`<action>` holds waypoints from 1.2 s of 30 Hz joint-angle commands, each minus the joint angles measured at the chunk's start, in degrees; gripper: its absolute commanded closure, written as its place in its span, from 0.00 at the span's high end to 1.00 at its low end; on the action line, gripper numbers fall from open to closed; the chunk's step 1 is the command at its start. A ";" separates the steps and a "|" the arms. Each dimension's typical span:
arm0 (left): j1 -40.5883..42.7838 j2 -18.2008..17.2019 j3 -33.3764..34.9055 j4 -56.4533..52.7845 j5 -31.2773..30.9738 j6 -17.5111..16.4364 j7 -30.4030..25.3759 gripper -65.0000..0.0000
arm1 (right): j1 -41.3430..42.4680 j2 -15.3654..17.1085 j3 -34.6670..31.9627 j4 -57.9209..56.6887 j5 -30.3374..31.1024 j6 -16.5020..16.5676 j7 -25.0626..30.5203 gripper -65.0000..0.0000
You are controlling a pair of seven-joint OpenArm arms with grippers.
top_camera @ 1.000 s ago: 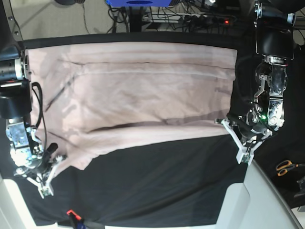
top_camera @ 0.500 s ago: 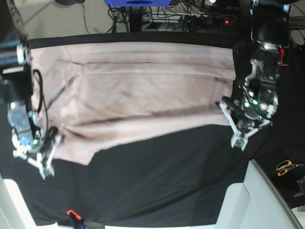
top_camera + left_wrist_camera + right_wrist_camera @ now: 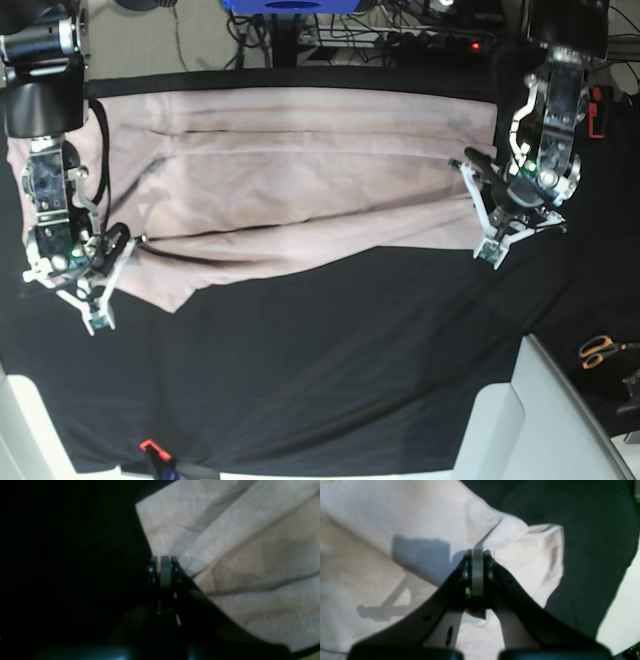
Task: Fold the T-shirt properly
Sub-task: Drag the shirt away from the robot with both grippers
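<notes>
– On the black table cloth (image 3: pixel 330 370), where is your T-shirt (image 3: pixel 300 170)?
– It lies long from side to side, between your two arms. Your left gripper (image 3: pixel 490 245) is pinched shut on one near corner. Your right gripper (image 3: pixel 100 310) is pinched shut on the other.
– Which way next?
– Probably toward the far edge, both hands together.

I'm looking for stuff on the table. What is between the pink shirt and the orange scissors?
In the base view, only bare black table cloth and a pale surface's corner lie between the T-shirt and the scissors.
</notes>
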 commanded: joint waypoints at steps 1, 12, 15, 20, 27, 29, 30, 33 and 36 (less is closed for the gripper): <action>-0.04 -1.32 -0.43 2.13 0.35 0.01 -0.46 0.00 | 0.46 0.81 0.39 1.84 -0.35 -0.26 -0.35 0.00; 3.22 -5.01 -0.87 4.59 0.35 -0.08 -0.63 0.00 | -6.04 0.72 5.14 8.78 -0.35 -0.26 -5.98 0.00; 3.22 -5.01 -0.61 4.59 0.35 -0.08 -0.63 0.00 | -8.06 0.54 5.23 10.37 -0.35 -0.26 -6.68 0.00; 4.01 -4.66 -0.35 4.59 0.35 0.10 -0.63 0.00 | -8.59 -0.86 6.02 10.81 -0.35 -0.26 -6.86 0.00; 6.82 -4.75 -0.96 4.68 0.35 0.18 -2.21 0.00 | -10.17 -1.57 8.30 14.06 -0.35 -0.26 -6.95 0.00; 7.61 -4.84 -1.05 4.59 0.35 0.27 -3.88 0.00 | -10.88 -1.57 8.30 16.08 -0.35 -0.26 -7.83 0.00; 7.70 -4.84 -1.05 4.59 0.35 0.27 -4.06 0.00 | -10.97 -1.57 8.30 16.70 -0.35 -0.26 -8.97 0.00; 7.79 -4.75 -1.05 4.50 0.35 0.27 -4.15 0.00 | -11.05 -1.57 8.30 17.84 -0.35 -0.26 -10.64 0.00; 7.70 -4.57 -1.05 4.33 0.35 0.62 -4.24 0.00 | -12.46 -1.65 8.30 18.81 -0.35 -0.26 -10.64 0.00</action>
